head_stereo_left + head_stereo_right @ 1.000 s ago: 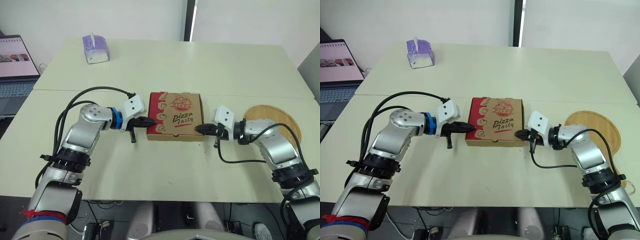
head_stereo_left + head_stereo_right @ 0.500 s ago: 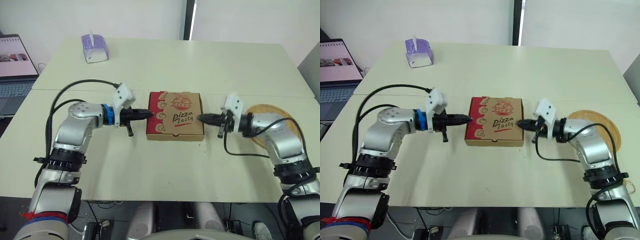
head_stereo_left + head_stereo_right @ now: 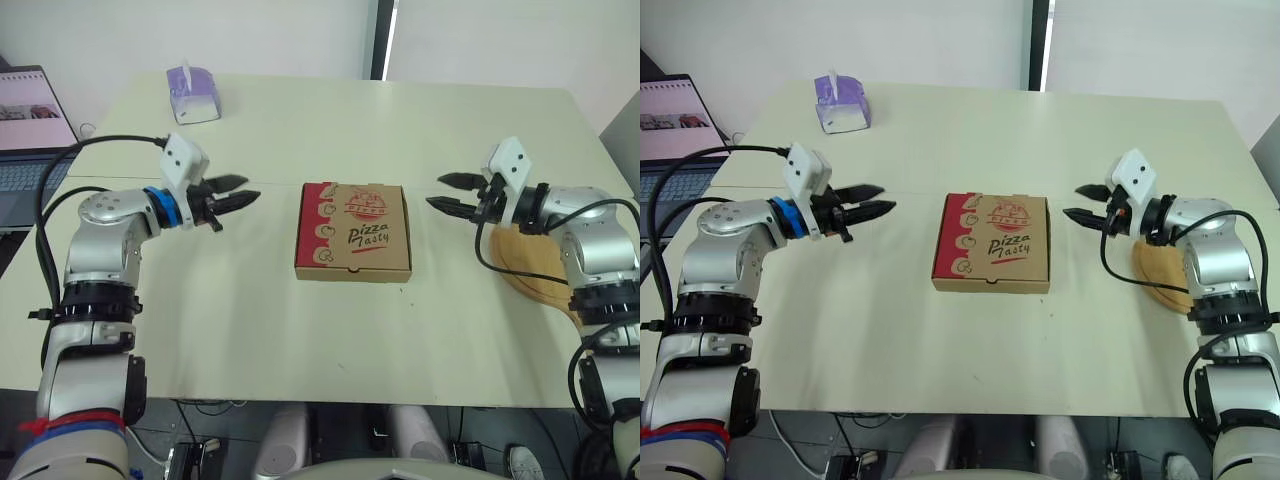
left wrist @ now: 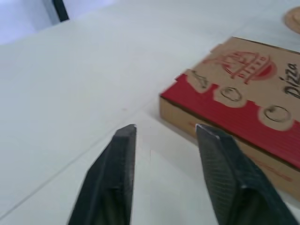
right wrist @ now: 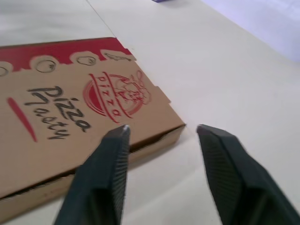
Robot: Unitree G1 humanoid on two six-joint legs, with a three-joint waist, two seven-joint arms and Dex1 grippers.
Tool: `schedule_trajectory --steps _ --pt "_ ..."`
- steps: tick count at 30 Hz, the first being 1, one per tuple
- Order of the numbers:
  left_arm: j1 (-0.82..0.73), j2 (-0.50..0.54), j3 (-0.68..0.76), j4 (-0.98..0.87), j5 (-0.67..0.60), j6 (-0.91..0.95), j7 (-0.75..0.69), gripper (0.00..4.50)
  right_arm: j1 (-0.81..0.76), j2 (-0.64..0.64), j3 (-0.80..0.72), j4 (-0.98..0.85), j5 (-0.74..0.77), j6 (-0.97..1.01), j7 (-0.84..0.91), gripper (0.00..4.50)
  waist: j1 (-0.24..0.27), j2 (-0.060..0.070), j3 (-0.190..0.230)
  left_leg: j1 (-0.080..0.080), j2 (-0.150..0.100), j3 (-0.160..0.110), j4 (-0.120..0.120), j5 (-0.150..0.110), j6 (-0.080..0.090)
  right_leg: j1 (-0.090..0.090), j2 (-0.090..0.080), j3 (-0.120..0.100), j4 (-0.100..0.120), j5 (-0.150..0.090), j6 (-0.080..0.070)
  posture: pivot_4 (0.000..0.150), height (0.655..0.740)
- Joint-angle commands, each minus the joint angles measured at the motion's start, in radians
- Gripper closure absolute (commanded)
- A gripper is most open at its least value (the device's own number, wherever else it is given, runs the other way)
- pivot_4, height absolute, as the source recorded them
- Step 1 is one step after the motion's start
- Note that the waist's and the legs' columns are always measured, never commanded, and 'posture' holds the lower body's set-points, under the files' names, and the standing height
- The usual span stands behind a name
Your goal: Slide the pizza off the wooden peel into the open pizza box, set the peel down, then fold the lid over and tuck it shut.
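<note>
While the near strip of the bench (image 3: 300,340) lies bare, the pizza box (image 3: 352,230) sits shut at its middle, lid down and print up. The left claw (image 3: 250,189) hangs off the box's left side and the right claw (image 3: 434,190) off its right. Each has its fingers spread, holds nothing, and is clear of the cardboard. The wooden peel (image 3: 1160,275) lies flat near the bench's right edge, partly under the right arm. Farther back are a tissue box (image 3: 192,93) and a laptop (image 3: 25,140).

The right wrist view shows a dark slit under the lid's edge, so a flap may be poorly tucked and the lid could lift. A careless right elbow might also nudge the peel.

Earlier both claws were closed and pressed against the box's sides; now they have drawn back and opened, and the box has not moved.
</note>
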Motion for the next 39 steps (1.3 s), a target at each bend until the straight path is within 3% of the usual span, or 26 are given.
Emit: schedule_trajectory --steps 1,3,5,9,12,20,24,30,39 --pt "-0.026 -0.005 0.014 0.035 0.006 -0.051 -0.006 1.24 -0.046 -0.005 -0.005 0.077 -0.029 -0.073 0.013 0.64 0.0 0.0 0.0 -0.001 0.0 0.0 0.0 0.0 0.0 -0.001 0.0 0.0 0.0 0.0 0.0 0.15 0.74" --pt "-0.027 -0.003 0.013 0.041 0.005 -0.057 -0.014 0.6 -0.053 -0.007 -0.009 0.099 -0.03 -0.084 0.027 0.0 -0.001 0.0 0.0 -0.006 0.0 0.0 0.0 0.0 0.0 -0.006 0.0 0.0 0.001 0.0 0.0 0.15 0.74" --pt "-0.019 0.005 0.016 0.038 0.003 -0.059 -0.023 0.02 -0.043 -0.015 -0.014 0.097 -0.021 -0.081 0.048 0.0 -0.001 0.0 0.0 -0.009 0.0 0.001 0.001 0.0 0.0 -0.01 0.0 0.0 0.001 0.0 0.0 0.15 0.74" --pt "0.027 0.029 0.03 -0.024 -0.02 -0.025 -0.053 0.02 0.018 -0.038 -0.031 0.007 0.024 -0.03 0.106 0.0 -0.001 0.0 0.0 -0.01 0.0 0.001 0.0 0.0 0.0 -0.01 0.0 0.0 0.001 0.0 0.0 0.15 0.74" --pt "0.126 0.067 0.046 -0.178 -0.083 0.066 -0.112 0.02 0.126 -0.08 -0.054 -0.168 0.095 0.056 0.159 0.0 0.0 0.0 0.0 -0.01 0.0 0.0 0.0 0.0 0.0 -0.01 0.0 0.0 0.0 0.0 0.0 0.15 0.74" --pt "0.468 0.204 0.195 -0.655 -0.287 0.347 -0.134 0.02 0.548 -0.226 -0.2 -0.746 0.31 0.32 0.161 0.0 0.003 0.0 0.0 -0.008 0.0 -0.001 0.0 -0.002 0.003 -0.008 -0.001 0.0 0.001 0.0 0.0 0.15 0.74" --pt "0.68 0.258 0.303 -0.825 -0.344 0.437 -0.126 0.02 0.715 -0.269 -0.282 -0.937 0.377 0.417 0.121 0.0 0.002 0.001 0.0 -0.006 0.001 -0.001 0.0 -0.002 0.004 -0.006 -0.001 0.0 0.0 0.0 0.0 0.15 0.74" --pt "0.92 0.237 0.415 -0.983 -0.362 0.425 -0.11 0.02 0.758 -0.26 -0.379 -1.011 0.464 0.531 -0.001 0.0 0.003 0.0 0.0 -0.003 0.001 -0.001 0.0 -0.002 0.004 -0.002 -0.001 0.0 -0.001 0.0 0.001 0.15 0.74" --pt "0.952 0.159 0.404 -1.015 -0.322 0.364 0.033 0.02 0.868 -0.247 -0.449 -1.035 0.448 0.532 -0.094 0.0 0.024 0.0 0.0 0.003 0.001 -0.002 0.0 -0.003 0.004 0.005 0.0 0.0 -0.003 -0.001 0.001 0.15 0.74"
